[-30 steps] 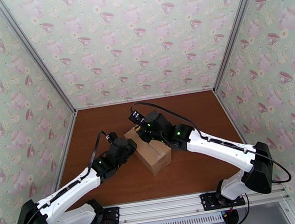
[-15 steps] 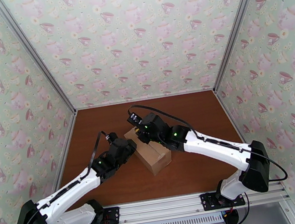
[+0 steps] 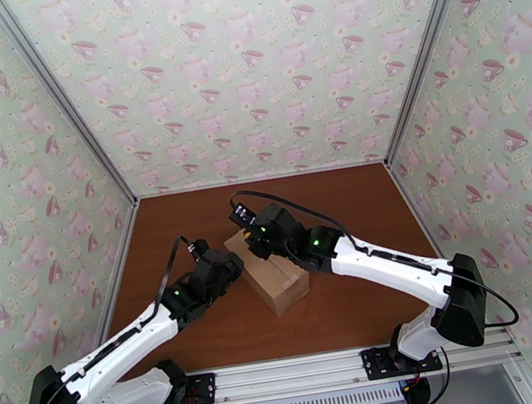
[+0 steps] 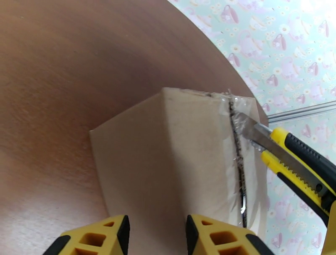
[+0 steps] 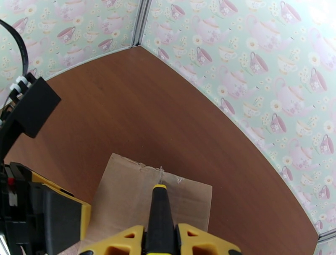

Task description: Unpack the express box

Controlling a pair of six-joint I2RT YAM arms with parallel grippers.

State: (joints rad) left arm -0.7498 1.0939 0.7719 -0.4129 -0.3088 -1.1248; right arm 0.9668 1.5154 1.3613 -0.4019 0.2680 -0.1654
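1. One box (image 3: 270,272) sits mid-worktop (image 3: 360,296), tape slit along its seam.
2. Right fingers (image 5: 159,235) clamp a knife (image 4: 290,157) (blade at the seam).
3. Left fingers (image 4: 157,235), partly open, straddle the box's edge.

no readable text, perhaps too blurred

left gripper (image 4: 157,235): jaws apart | right gripper (image 5: 160,239): clamped, wrist angled down

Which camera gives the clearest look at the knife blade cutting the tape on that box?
The left wrist view: the knife blade meets the slit tape seam on the express box. The right wrist view gives the knife's black handle from behind; from the top view, the arms hide it.
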